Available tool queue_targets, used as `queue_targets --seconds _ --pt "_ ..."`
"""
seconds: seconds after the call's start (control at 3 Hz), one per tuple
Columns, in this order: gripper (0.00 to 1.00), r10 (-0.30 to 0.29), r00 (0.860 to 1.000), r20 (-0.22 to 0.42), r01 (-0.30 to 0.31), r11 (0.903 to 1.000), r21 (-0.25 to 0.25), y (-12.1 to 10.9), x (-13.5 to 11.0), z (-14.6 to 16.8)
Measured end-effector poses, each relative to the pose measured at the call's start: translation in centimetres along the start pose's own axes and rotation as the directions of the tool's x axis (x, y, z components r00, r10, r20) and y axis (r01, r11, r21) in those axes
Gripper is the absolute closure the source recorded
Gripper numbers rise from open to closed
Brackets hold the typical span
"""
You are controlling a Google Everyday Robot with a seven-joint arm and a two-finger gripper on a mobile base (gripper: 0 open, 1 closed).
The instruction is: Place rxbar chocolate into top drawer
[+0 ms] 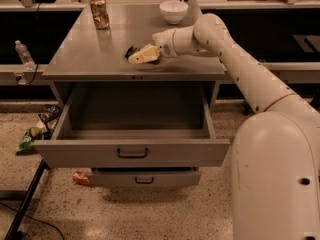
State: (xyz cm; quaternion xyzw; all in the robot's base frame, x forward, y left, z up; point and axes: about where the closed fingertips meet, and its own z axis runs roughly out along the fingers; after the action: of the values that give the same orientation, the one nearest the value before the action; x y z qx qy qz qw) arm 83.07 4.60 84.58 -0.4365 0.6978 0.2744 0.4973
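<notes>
Currently: gripper [141, 55] low on surface [80, 54] at rxbar chocolate [131, 50], not yet holding it; confirm firm hold before lifting toward open top drawer [190, 153].

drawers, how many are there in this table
2. The top drawer is pulled wide open; the lower drawer sits just beneath it, barely out. No others show. The gripper is low over the tabletop by the rxbar chocolate.

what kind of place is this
Likely an office break room: grey counter with top drawer open, drink can and bowl on it; gripper at the rxbar chocolate.
</notes>
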Motion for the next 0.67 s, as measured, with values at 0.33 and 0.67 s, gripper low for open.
queue_targets --seconds 0.33,0.67 --pt "0.45 -0.002 1.0 -0.002 0.002 1.0 -0.008 0.06 0.55 0.11" --pt "0.69 -0.003 1.0 -0.004 0.003 0.9999 -0.013 0.16 0.83 0.16"
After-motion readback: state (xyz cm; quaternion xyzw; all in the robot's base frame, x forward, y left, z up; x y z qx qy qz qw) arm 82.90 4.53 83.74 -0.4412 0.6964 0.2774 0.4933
